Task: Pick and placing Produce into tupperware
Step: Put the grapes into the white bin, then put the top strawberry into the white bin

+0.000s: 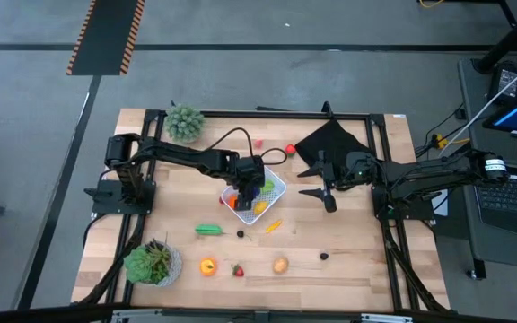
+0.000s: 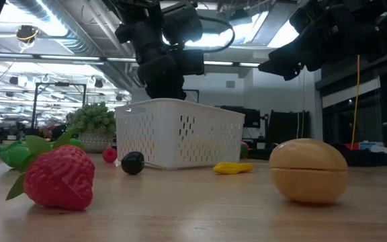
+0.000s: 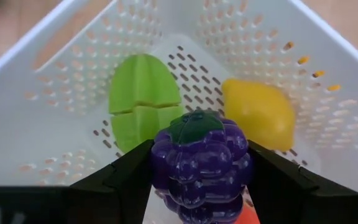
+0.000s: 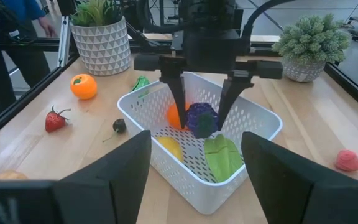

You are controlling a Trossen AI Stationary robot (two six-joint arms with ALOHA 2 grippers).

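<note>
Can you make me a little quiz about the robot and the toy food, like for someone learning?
1. True or false: the left end effector is over the white perforated plastic container.
2. Which toy sits between the left end effector's fingers? A) round orange plastic fruit B) purple plastic grape bunch C) red plastic strawberry
3. Fill in: beside the green plastic vegetable in the container lies a yellow plastic ____.

Key
1. True.
2. B: the purple plastic grape bunch. The round orange plastic fruit and red plastic strawberry lie on the wooden table.
3. Lemon.
</note>
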